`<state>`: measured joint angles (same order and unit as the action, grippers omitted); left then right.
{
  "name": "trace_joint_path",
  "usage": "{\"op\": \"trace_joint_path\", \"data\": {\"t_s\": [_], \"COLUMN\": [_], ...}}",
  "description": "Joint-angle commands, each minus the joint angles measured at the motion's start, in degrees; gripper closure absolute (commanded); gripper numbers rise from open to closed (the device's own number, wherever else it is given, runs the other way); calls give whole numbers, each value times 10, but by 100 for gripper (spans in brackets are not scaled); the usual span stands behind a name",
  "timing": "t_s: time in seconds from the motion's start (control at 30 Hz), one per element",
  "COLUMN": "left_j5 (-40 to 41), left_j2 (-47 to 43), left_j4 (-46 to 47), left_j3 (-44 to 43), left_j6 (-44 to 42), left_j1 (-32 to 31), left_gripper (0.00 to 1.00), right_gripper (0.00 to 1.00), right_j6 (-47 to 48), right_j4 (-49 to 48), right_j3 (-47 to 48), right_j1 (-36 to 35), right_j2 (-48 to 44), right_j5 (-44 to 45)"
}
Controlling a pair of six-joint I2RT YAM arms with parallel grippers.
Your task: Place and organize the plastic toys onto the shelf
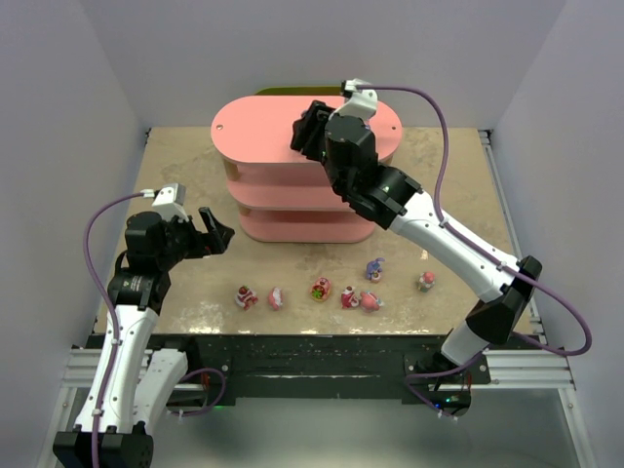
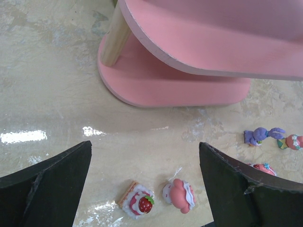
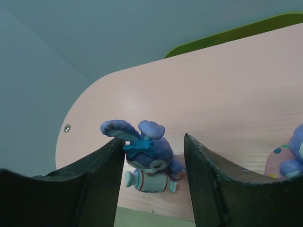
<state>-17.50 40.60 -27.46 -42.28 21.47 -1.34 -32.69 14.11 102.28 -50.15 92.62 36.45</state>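
1. Roughly a quarter done, by my estimate: the shelf [image 1: 255, 127] stood at the far middle of the table [image 1: 175, 166], and only its top board showed any figures.
2. Right gripper [image 3: 153, 137] hung over that top board, fingers straddling a purple bunny [image 3: 149, 158] that sat near the board's edge. Couldn't tell whether it was pinched or free.
3. Second toy [image 3: 289, 158], partly cut off, sat on the same board just right of the fingers.
4. Left gripper [image 2: 146, 156] hovered above the table, jaws wide apart, holding nothing, over a strawberry cake toy [image 2: 140, 201] and a pink figure [image 2: 179, 195].
5. Seven loose toys [image 1: 321, 289] lay on the table in front of the shelf, another bunny [image 1: 375, 267] among them. All of these were yet to be shelved.
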Motion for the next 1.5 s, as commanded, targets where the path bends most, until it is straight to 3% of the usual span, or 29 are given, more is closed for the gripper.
{"op": "trace_joint_path", "data": {"t_s": [0.0, 0.4, 0.83, 1.03, 1.23, 1.47], "left_j5": [5, 4, -14, -80, -169, -165], "left_j2": [-2, -6, -19, -37, -47, -46], "left_j4": [14, 9, 7, 27, 98, 191], "left_j3": [1, -2, -7, 0, 19, 55], "left_j6": [-5, -2, 4, 9, 45, 125], "left_j1": [-3, -3, -3, -3, -4, -34], "left_gripper": [1, 0, 1, 0, 0, 0], "right_gripper": [44, 39, 37, 37, 36, 34], "right_j6": [17, 33, 67, 60, 2, -89], "right_j4": [-15, 5, 19, 81, 205, 258], "right_j3": [33, 38, -24, -123, -263, -453], "right_j1": [-8, -17, -17, -16, -15, -15], "right_j2": [3, -9, -132, -258, -382, -468], "right_j5": [12, 35, -10, -10, 34, 21]}}
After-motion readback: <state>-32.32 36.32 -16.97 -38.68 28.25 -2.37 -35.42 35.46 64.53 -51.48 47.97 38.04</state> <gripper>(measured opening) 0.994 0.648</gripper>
